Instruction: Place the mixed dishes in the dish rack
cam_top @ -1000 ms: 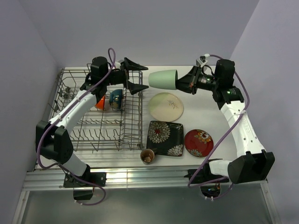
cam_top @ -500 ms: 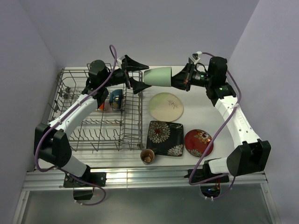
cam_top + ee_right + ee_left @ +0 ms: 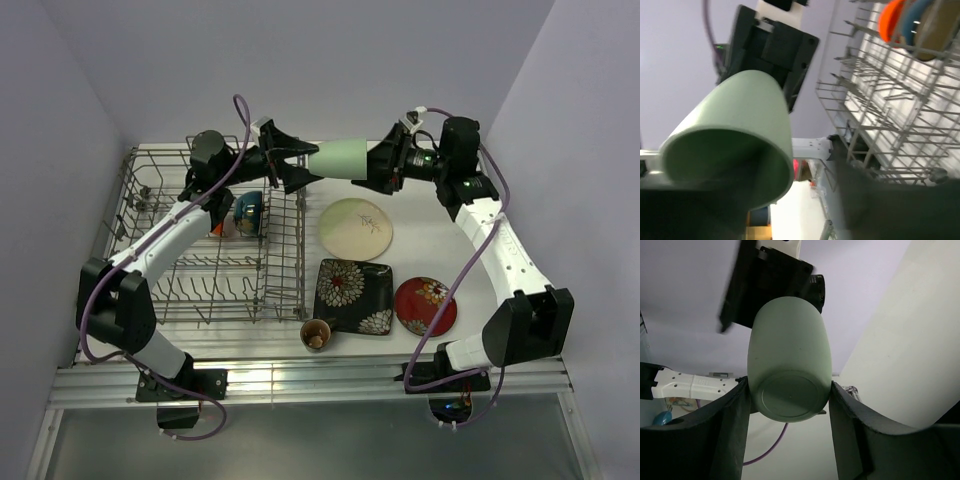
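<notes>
The green cup (image 3: pixel 342 160) hangs on its side in the air above the table's far edge, between my two grippers. My left gripper (image 3: pixel 305 163) is shut on its base end. In the left wrist view both dark fingers (image 3: pixel 737 405) press the sides of the green cup (image 3: pixel 790 365). My right gripper (image 3: pixel 380 165) is at the rim end and stands open. In the right wrist view the green cup (image 3: pixel 730 135) has one finger inside its mouth and the other finger (image 3: pixel 860 170) stands apart. The dish rack (image 3: pixel 150 300) lies at the left.
An orange bowl (image 3: pixel 215 220) and a dark blue bowl (image 3: pixel 248 210) stand in the rack. On the table right of the rack lie a pale round plate (image 3: pixel 356 228), a black square floral plate (image 3: pixel 353 295), a red floral plate (image 3: pixel 425 305) and a brown cup (image 3: pixel 316 334).
My right arm carried the green cup leftwards until its base sat between my left fingers. The left jaws closed on the base and the right jaws opened.
</notes>
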Action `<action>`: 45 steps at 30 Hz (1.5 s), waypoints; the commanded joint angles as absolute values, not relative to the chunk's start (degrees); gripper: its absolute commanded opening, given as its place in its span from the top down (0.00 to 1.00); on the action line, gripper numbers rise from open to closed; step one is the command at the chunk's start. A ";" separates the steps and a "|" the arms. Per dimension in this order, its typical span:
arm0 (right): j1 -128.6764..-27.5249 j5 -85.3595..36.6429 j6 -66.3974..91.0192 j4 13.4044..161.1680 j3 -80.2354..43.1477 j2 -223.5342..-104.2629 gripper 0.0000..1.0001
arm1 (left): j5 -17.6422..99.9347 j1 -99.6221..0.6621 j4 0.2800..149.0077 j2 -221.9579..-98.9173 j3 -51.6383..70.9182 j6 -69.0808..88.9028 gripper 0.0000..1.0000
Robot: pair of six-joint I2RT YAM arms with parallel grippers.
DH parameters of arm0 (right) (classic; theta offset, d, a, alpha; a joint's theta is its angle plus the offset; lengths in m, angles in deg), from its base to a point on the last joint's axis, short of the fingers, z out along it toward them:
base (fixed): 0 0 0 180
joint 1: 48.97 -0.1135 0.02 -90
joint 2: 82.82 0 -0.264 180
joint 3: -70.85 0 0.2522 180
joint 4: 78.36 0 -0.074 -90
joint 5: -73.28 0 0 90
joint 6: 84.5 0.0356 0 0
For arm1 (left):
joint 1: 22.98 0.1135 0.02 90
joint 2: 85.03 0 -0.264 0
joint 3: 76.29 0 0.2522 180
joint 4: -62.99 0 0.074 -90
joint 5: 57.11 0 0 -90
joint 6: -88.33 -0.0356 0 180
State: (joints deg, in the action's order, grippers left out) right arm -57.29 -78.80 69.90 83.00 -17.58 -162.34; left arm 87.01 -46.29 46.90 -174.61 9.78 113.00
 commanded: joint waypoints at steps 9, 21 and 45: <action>-54.34 -60.33 48.22 53.45 -22.80 -160.51 0.05 | 79.23 -27.15 98.04 -174.06 29.90 81.78 1.00; -53.98 -55.39 36.96 45.43 -17.71 -162.44 0.07 | 41.43 -15.51 148.80 -179.95 61.30 47.30 1.00; -53.81 -56.18 33.89 44.64 -19.46 -168.42 0.09 | 18.65 -20.17 152.51 -194.72 64.21 39.64 1.00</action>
